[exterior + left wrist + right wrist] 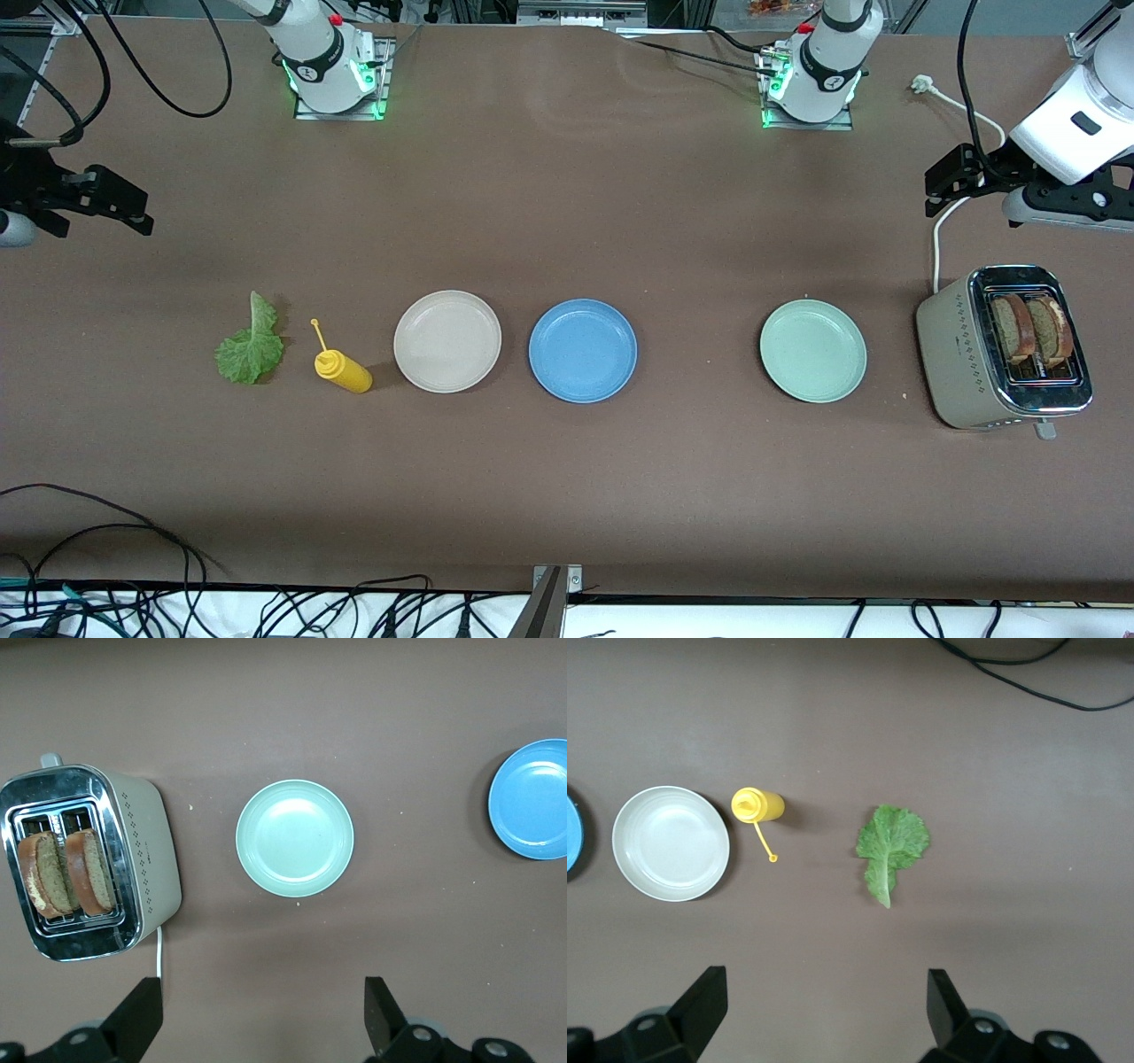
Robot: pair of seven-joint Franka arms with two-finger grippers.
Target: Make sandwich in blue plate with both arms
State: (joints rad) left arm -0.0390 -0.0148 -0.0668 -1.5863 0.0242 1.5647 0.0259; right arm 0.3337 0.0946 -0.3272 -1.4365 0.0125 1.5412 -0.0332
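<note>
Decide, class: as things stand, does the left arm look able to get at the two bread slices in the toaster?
Probably yes. The left gripper hangs open over the table near the toaster, and both bread slices stand upright in its open slots with nothing covering them.

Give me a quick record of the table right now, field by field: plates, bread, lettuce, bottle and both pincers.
blue plate: bare, between beige plate and pale green plate
bread slices: two, upright in toaster slots at the left arm's end
lettuce leaf: flat on table, beside yellow squeeze bottle, which stands upright
left pincer: open, in the air near the toaster
right pincer: open, above the right arm's end
</note>
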